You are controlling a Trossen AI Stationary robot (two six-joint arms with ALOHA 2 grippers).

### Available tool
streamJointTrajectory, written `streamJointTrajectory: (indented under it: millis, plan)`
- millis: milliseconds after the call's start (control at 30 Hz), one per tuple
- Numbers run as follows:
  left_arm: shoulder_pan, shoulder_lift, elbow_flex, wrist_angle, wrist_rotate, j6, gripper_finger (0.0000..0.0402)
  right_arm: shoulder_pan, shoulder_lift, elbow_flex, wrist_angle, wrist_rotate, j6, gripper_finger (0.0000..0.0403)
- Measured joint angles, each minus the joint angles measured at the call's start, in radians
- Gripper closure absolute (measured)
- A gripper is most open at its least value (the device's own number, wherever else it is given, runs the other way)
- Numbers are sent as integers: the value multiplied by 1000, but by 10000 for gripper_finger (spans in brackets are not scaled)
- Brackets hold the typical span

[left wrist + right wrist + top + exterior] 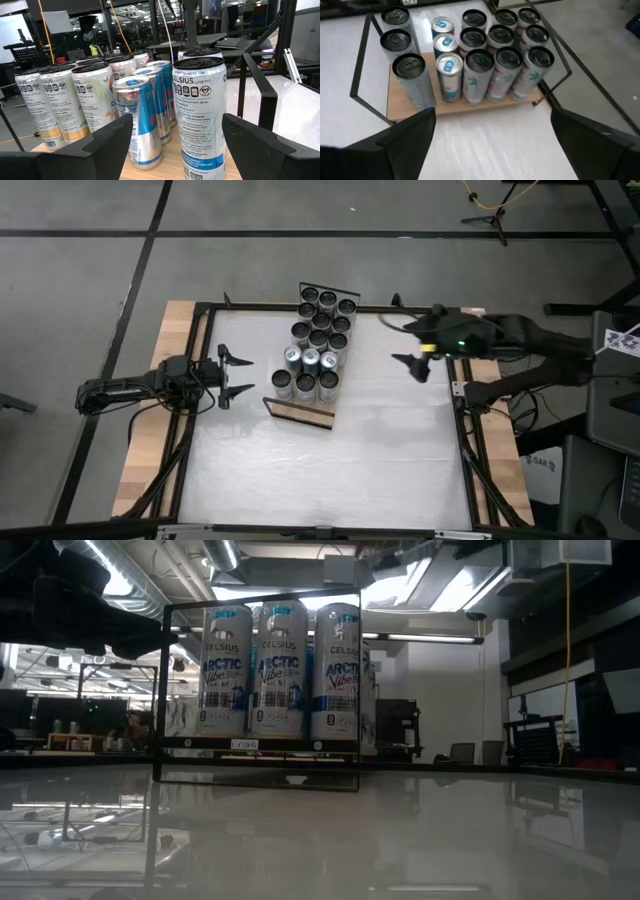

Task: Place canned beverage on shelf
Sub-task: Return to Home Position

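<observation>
High view: cans point(318, 340) stand packed on the shelf point(300, 412), mid-surface point(400, 450). Left jaws and right jaws gape empty, left and right of it. Cans judged stiff, thin-walled, slick, fairly heavy; grasp mid-body.

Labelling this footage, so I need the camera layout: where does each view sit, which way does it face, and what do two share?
High: overhead, straight down on the shelf; both arms, left gripper, right gripper.
Low: tabletop height, level at shelf's end; dark arm upper left.
Left wrist: past own fingers, across at cans.
Right wrist: past own fingers, down onto cans.
Shared: both wrists see the slim blue cans.
</observation>
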Motion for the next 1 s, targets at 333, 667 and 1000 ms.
streamJointTrajectory:
  millis: [333, 667, 1000]
  plan:
    - [0, 0, 0, 0, 0, 0, 100, -1, -407, -469, 328, 44, 65, 13]
    - [0, 0, 0, 0, 0, 0, 100, -1, -661, -774, 582, 45, 62, 51]
    - [0, 0, 0, 0, 0, 0, 100, -1, -699, -904, 711, -7, 36, 226]
